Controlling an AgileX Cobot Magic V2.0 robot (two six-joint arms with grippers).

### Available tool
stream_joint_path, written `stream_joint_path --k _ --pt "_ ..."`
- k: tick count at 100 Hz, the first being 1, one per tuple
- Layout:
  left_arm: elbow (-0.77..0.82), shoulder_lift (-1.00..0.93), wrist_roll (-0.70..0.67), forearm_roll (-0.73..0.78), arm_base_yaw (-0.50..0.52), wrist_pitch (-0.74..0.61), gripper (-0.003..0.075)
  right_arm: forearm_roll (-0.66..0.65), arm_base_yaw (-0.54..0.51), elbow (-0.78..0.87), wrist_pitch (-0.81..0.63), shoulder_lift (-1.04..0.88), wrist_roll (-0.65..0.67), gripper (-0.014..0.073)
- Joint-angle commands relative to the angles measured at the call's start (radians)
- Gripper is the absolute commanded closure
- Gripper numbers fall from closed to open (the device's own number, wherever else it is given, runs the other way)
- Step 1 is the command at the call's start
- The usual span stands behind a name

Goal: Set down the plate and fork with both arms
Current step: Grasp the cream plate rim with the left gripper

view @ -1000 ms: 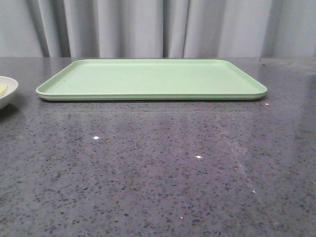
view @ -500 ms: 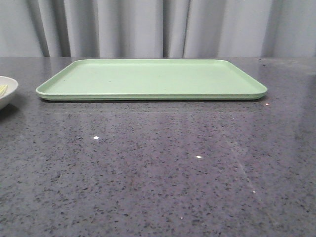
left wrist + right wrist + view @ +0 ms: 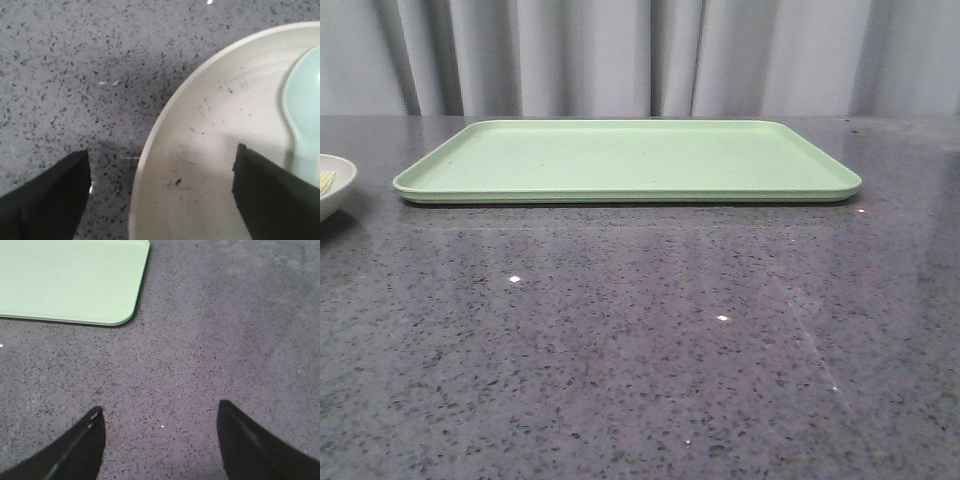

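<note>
The off-white plate point(image 3: 332, 185) sits at the far left edge of the front view, left of the tray, and a yellow sliver of the fork point(image 3: 326, 181) shows inside it. In the left wrist view the plate point(image 3: 210, 150) fills the right side, with a pale blue spoon point(image 3: 302, 115) lying in it; the fork is out of that view. My left gripper point(image 3: 162, 152) is open, with one finger over the table and the other over the plate's inside, straddling the rim. My right gripper point(image 3: 160, 406) is open and empty over bare table.
The flat light-green tray point(image 3: 620, 160) lies at the back middle of the grey speckled table. Its near corner shows in the right wrist view point(image 3: 70, 280), ahead of the right gripper. Grey curtains hang behind the table. Neither arm shows in the front view.
</note>
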Motion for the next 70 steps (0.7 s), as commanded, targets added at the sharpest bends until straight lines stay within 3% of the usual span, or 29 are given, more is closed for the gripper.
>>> stream_joint_path --k 1,70 --pt "-0.035 -0.005 0.013 -0.02 0.003 -0.045 0.0153 0.001 -0.006 -0.032 -0.072 0.019 -0.004 0.0105" --pt "-0.035 0.045 0.013 -0.029 0.003 -0.01 0.0182 0.001 -0.006 -0.032 -0.093 0.019 -0.004 0.0105"
